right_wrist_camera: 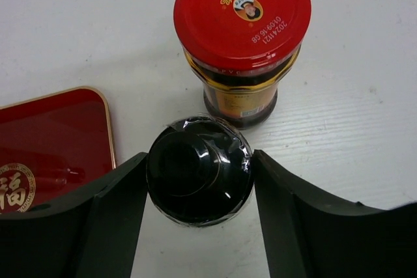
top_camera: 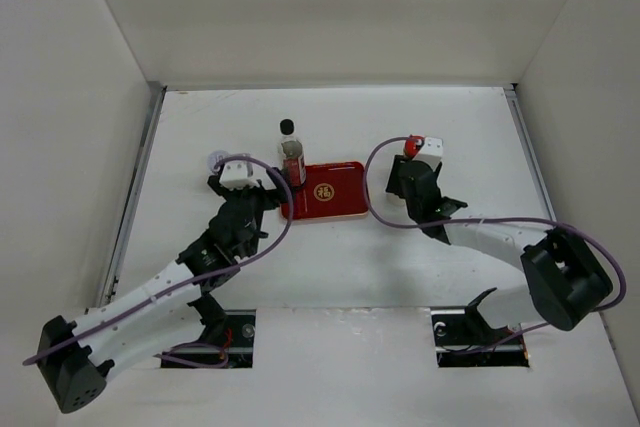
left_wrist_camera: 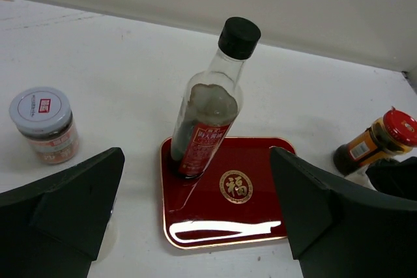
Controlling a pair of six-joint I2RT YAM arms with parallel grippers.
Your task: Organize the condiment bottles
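Currently, right end effector [right_wrist_camera: 199, 161] grips short black-topped bottle [right_wrist_camera: 199, 177]; lifting may topple the red-lidded jar [right_wrist_camera: 242, 30] just beside. Left end effector [left_wrist_camera: 197, 154] wide.

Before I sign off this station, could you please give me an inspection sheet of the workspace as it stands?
Surface: white table, with a red tray in the middle.
Job's things: tall bottle upright on the tray's far left corner; white-lidded jar on the table left of the tray; red-lidded jar and black-topped bottle close together on the table to its right.
Clutter: nothing seen.
Grippers: left gripper open and empty, facing the tall bottle; right gripper fingers closed on the black-topped bottle.
Cables: purple cables loop along both arms.
Surroundings: white walls on three sides.
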